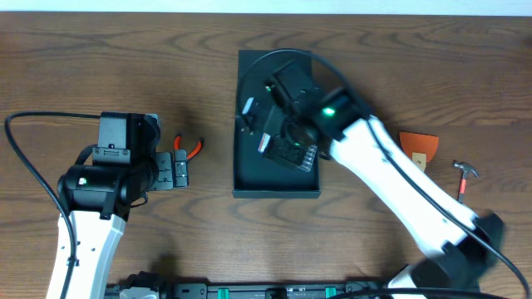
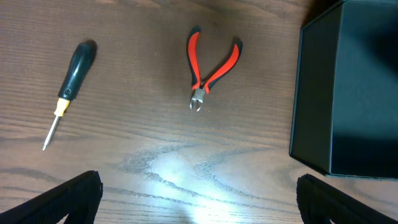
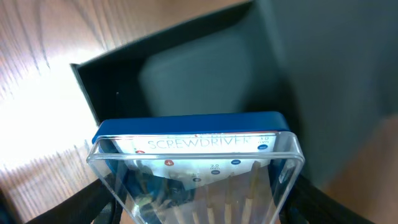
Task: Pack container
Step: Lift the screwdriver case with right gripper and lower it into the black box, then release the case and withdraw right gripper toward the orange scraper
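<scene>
At the front left of the desk (image 1: pixel 100 50), the left fingers (image 2: pixel 68 199) stand wide apart with nothing between them. Just beyond them lie red-handled pliers (image 2: pixel 211 68) and, off to the side, a black-handled screwdriver (image 2: pixel 71 78). The two do not touch. The container (image 1: pixel 249 178) sits open mid-desk, right of the pliers. Over it, the right fingers (image 3: pixel 317 205) are clamped on a clear case (image 3: pixel 196 165) labelled SCREWDRIVER. The case is held up above the opening. Further right lie an orange piece (image 1: pixel 418 145) and a hammer (image 1: pixel 464 176).

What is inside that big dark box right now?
The box shows a bare dark floor. The right gripper holds a clear screwdriver case over it, hiding whatever lies beneath.
</scene>
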Controlling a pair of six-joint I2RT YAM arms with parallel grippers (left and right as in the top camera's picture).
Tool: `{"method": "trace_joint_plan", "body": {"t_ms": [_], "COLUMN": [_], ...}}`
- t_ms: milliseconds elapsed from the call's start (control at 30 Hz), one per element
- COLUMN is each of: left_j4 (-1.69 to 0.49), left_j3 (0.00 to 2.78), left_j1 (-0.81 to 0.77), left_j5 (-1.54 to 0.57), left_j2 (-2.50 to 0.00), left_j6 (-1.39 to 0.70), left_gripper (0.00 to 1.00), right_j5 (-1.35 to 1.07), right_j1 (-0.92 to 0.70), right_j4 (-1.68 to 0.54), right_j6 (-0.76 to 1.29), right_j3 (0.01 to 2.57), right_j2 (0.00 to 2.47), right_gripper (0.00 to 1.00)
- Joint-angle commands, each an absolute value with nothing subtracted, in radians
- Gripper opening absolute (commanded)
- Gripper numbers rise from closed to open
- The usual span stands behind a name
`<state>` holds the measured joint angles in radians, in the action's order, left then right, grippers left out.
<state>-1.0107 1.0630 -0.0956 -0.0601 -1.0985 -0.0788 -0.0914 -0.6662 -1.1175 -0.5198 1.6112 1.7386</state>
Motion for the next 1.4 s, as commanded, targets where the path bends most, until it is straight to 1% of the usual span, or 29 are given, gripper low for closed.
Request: {"method": "trace_joint_plan", "body": {"t_ms": [0, 300, 433, 467, 500, 533, 567, 600, 633, 700, 767, 833, 900, 1033, 1200, 1267, 1367], "left_j4": [-1.013, -1.014, -1.014, -1.014, -1.016, -1.017, -1.018, -1.018, -1.018, -1.018, -1.018, -1.018, -1.018, -1.021, -1.021, -1.021, -1.021], "left_j3": [1.087, 1.087, 1.087, 1.087, 1.087, 1.087, 1.087, 1.087, 1.087, 1.087, 1.087, 1.087, 1.087, 1.087, 1.087, 1.087, 1.087], "left_j1": [-0.097, -0.097, -0.097, -0.097, -0.097, -0.097, -0.097, -0.097, -0.097, -0.097, -0.097, -0.097, -0.097, -0.097, -0.097, -0.097, -0.097], "left_j5": [-0.049, -0.049, -0.049, -0.049, -0.049, -0.049, -0.049, -0.049, -0.049, -0.049, -0.049, -0.049, -0.049, -0.049, -0.049, -0.049, -0.049], "left_j2": [-1.090, -1.090, -1.090, -1.090, -1.090, -1.090, -1.090, -1.090, -1.090, -1.090, -1.090, -1.090, -1.090, -1.090, -1.090, -1.090, -1.090], "left_j6": [-0.084, -0.084, -0.084, -0.084, -0.084, -0.084, -0.084, -0.084, -0.084, -0.084, -0.084, -0.084, -0.084, -0.084, -0.084, -0.084, -0.084], "left_gripper": [0.98, 0.98, 0.98, 0.98, 0.98, 0.98, 0.99, 0.98, 0.98, 0.98, 0.99, 0.98, 0.99, 0.98, 0.98, 0.99, 0.98], "right_j5": [-0.152, -0.177, -0.177, -0.177, -0.177, -0.176, -0.177, -0.177, -0.176, -0.176, -0.170, -0.156, -0.147, -0.135, -0.080, -0.023, 0.103], "right_j1": [-0.668, -0.667, -0.661, -0.661, -0.661, -0.660, -0.661, -0.661, -0.661, -0.661, -0.660, -0.660, -0.658, -0.654, -0.621, -0.590, -0.508], "right_j4": [-1.098, -1.083, -1.085, -1.085, -1.089, -1.093, -1.097, -1.100, -1.100, -1.100, -1.100, -1.112, -1.148, -1.277, -1.422, -1.432, -1.427], "right_j6": [-0.600, -0.649, -0.649, -0.648, -0.639, -0.632, -0.628, -0.624, -0.622, -0.621, -0.593, -0.550, -0.532, -0.525, -0.393, -0.279, -0.030], "right_j3": [1.627, 1.627, 1.627, 1.627, 1.627, 1.627, 1.627, 1.627, 1.627, 1.627, 1.631, 1.649, 1.686, 1.820, 2.044, 2.111, 2.171], "right_j2": [1.835, 2.009, 2.056, 2.065, 2.071, 2.076, 2.076, 2.076, 2.076, 2.074, 2.072, 2.068, 2.062, 2.055, 2.038, 2.016, 1.962], "right_gripper": [0.01, 0.02, 0.07, 0.11, 0.35, 0.49, 0.57, 0.64, 0.65, 0.69, 0.79, 0.80, 0.99, 0.99, 0.99, 0.99, 0.99]}}
